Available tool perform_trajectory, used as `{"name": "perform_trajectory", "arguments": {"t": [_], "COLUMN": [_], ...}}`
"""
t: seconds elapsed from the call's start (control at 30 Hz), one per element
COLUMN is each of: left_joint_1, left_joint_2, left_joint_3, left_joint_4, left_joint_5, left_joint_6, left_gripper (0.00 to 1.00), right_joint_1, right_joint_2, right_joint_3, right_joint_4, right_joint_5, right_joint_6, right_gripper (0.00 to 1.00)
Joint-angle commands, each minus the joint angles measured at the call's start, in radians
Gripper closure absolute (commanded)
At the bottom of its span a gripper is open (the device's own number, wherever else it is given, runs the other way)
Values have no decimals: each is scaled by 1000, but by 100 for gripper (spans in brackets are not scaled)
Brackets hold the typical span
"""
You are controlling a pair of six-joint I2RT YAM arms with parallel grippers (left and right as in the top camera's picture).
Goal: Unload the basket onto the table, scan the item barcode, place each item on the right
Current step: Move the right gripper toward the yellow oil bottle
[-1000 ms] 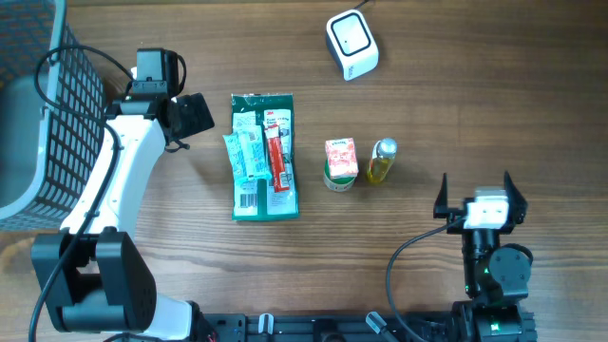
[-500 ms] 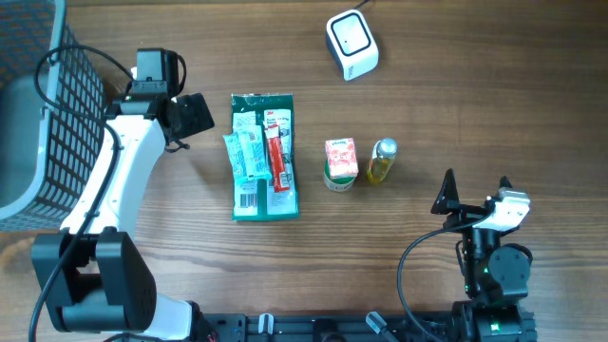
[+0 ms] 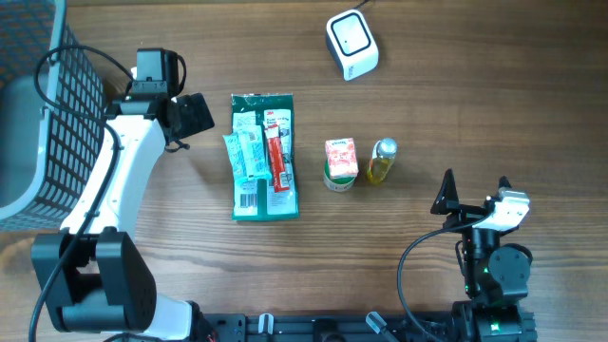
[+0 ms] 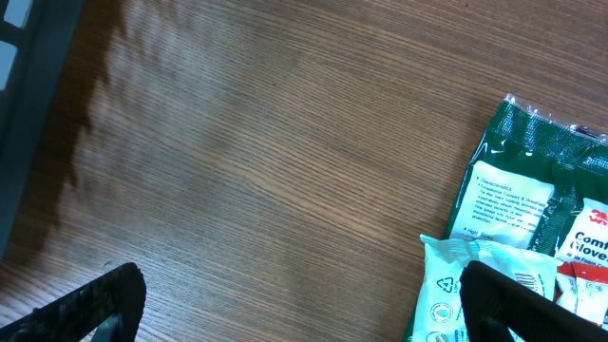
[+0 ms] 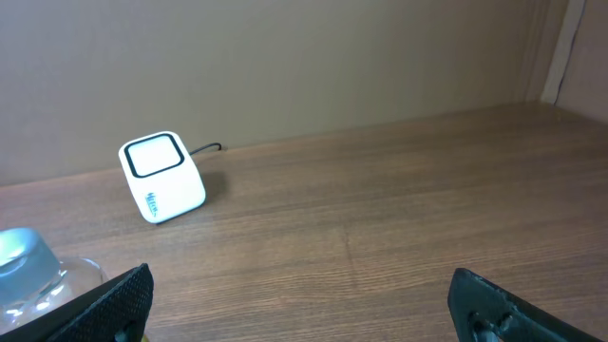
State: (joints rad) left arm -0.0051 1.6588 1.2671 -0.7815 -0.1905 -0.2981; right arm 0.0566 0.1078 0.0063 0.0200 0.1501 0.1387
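Note:
The white barcode scanner (image 3: 351, 44) sits at the far middle of the table and shows in the right wrist view as a white box (image 5: 161, 178) with a dark-framed window. A green packet (image 3: 264, 157) lies flat with pale sachets and a red stick on it. A pink carton (image 3: 340, 159) and a small bottle (image 3: 382, 160) of yellow liquid stand to its right. My left gripper (image 3: 195, 114) hangs open just left of the packet (image 4: 541, 199). My right gripper (image 3: 473, 193) is open near the front right, holding nothing.
A dark wire basket (image 3: 47, 114) stands at the table's left edge, behind my left arm. The bottle's cap (image 5: 24, 258) shows at the lower left of the right wrist view. A cable runs back from the scanner.
My right gripper has turned slightly at the wrist over the first half second, then stayed still. The left arm and the items have not moved.

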Motion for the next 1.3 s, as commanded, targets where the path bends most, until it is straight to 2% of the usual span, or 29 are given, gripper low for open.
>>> {"name": "perform_trajectory", "arguments": {"t": [0.0, 0.1, 0.8, 0.93, 1.0, 1.1, 1.27], "left_joint_1": [3, 3, 3, 3, 3, 3, 3], "left_joint_2": [8, 8, 8, 8, 8, 8, 8], "left_joint_3": [-6, -6, -6, -6, -6, -6, -6], "left_joint_4": [0, 0, 0, 0, 0, 0, 0], "left_joint_5": [-13, -13, -13, -13, -13, -13, -13], "left_joint_6": [-2, -2, -2, -2, -2, -2, -2], "left_gripper": [0, 0, 0, 0, 0, 0, 0], "right_joint_1": [1, 1, 1, 1, 1, 1, 1], "right_joint_2": [-24, -106, -100, -100, -100, -100, -38], "right_joint_3": [0, 0, 0, 0, 10, 102, 396], "right_joint_4": [0, 9, 0, -7, -32, -156, -380], "right_joint_5": [-16, -16, -19, -90, -172, -203, -200], "right_joint_6": [21, 20, 22, 21, -48, -34, -4], "right_gripper": [0, 0, 0, 0, 0, 0, 0]}}
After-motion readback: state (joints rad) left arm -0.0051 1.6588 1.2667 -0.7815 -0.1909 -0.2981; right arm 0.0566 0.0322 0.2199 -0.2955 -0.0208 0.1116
